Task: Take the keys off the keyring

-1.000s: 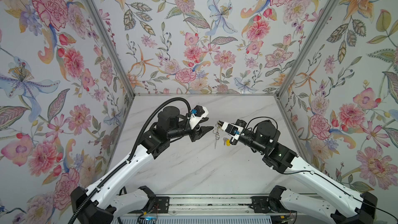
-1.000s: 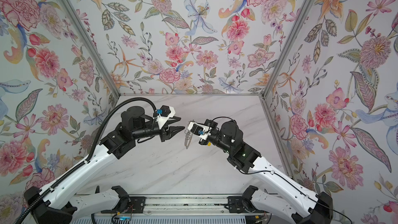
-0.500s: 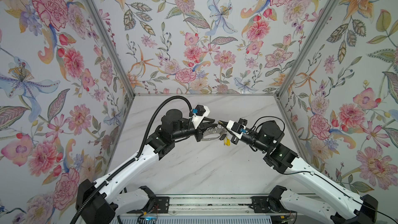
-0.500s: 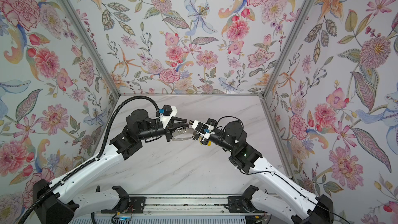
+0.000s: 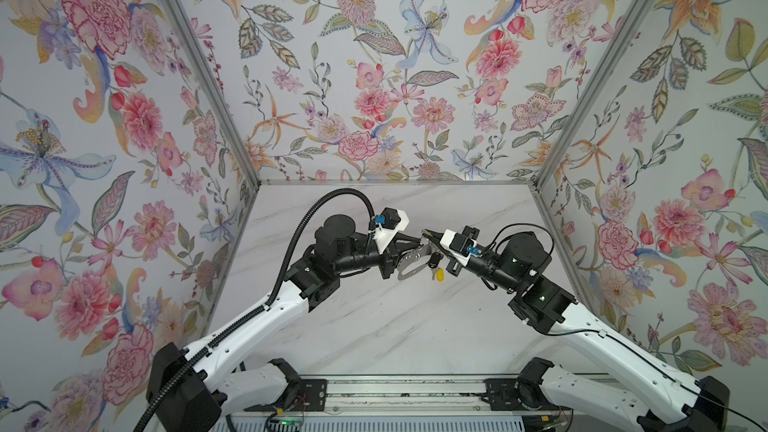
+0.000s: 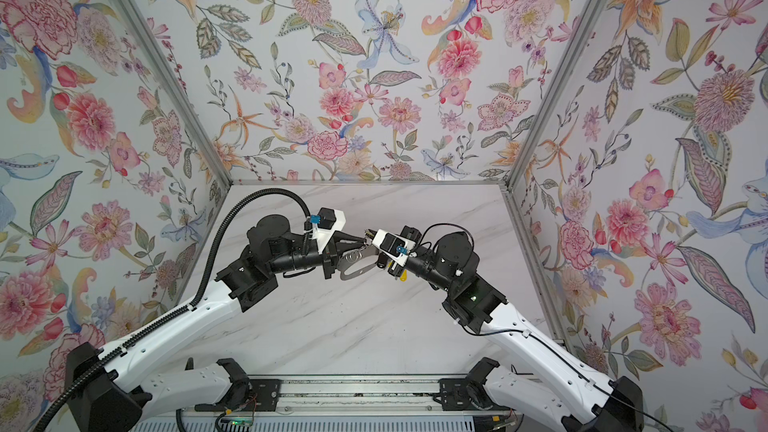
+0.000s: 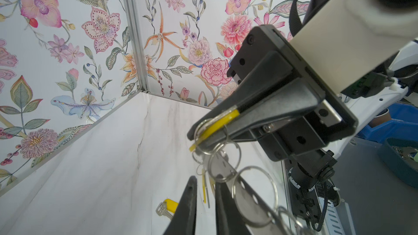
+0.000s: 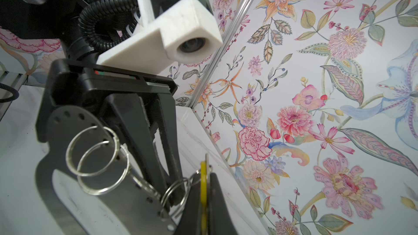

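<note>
The keyring (image 5: 409, 263), a grey metal strip with holes and wire rings, hangs in mid-air between both grippers. My right gripper (image 8: 204, 177) is shut on a yellow-tagged key (image 7: 222, 118) that is linked to the rings. My left gripper (image 7: 205, 180) meets it tip to tip, fingers (image 7: 188, 206) a narrow gap apart. The strip (image 7: 251, 202) lies against the outside of one finger, not between them. Another yellow-tagged key (image 7: 204, 188) hangs edge-on at that gap. A loose key (image 5: 438, 274) with a yellow tag lies on the marble table (image 5: 374, 326) below. In both top views the grippers touch near the table's middle (image 6: 353, 263).
Floral walls close in the back and both sides. A metal rail (image 5: 395, 392) with both arm bases runs along the front edge. Blue bins (image 7: 395, 127) stand outside the cell behind the right arm.
My left arm has reached right to the right gripper and its jaws have narrowed. The keyring, hanging straight down before, now lies tilted beside the left fingers. The right gripper kept its hold.
</note>
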### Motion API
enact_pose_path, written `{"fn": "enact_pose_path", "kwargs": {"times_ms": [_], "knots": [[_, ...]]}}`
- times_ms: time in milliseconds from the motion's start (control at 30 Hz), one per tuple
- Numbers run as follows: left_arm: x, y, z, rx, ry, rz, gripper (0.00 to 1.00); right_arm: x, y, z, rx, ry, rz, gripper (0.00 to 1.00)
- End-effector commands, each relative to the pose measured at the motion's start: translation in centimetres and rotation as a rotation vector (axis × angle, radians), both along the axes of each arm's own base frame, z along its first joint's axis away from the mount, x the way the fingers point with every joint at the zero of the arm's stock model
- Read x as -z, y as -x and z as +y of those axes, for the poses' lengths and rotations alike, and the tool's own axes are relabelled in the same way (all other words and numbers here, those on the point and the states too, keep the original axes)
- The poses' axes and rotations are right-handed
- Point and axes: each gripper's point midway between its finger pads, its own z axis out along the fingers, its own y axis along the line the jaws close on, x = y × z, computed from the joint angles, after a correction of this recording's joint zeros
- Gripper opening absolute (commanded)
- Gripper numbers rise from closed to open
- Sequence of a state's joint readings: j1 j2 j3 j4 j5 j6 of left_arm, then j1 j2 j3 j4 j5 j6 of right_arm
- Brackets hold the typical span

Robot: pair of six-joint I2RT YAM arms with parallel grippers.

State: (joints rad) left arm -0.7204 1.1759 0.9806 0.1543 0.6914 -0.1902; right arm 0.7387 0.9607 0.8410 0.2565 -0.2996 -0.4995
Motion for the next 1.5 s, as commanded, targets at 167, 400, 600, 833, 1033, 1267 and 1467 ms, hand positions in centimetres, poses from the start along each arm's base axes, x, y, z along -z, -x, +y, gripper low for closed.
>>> {"fn": "enact_pose_path", "kwargs": {"times_ms": [167, 400, 600, 833, 1033, 1267, 1467], "knots": [[-2.3, 2.1, 0.5, 0.051, 0.084, -0.033, 0.20, -0.9, 0.2, -0.4, 0.000, -0.026, -0.015, 0.00], [-2.0, 1.7, 0.2, 0.051, 0.076, -0.023, 0.18, -1.2, 0.7, -0.3, -0.024, -0.041, -0.014, 0.00], [-1.9, 1.3, 0.0, 0.040, 0.067, -0.023, 0.18, -1.3, 1.0, -0.2, -0.041, -0.049, -0.014, 0.00], [-1.1, -0.6, 0.9, -0.033, 0.039, 0.008, 0.27, -1.5, 1.9, -0.3, -0.076, -0.044, -0.024, 0.00], [-2.2, 0.2, 0.5, 0.025, 0.081, 0.000, 0.33, -1.1, 1.9, 0.0, -0.085, -0.022, -0.014, 0.00], [-3.1, 1.3, 0.7, 0.063, 0.124, -0.015, 0.34, -0.8, 1.6, 0.3, -0.085, -0.012, -0.008, 0.00], [-3.3, 1.6, 0.1, 0.090, 0.136, -0.021, 0.31, -0.7, 1.6, 0.5, -0.089, -0.005, -0.005, 0.00]]}}
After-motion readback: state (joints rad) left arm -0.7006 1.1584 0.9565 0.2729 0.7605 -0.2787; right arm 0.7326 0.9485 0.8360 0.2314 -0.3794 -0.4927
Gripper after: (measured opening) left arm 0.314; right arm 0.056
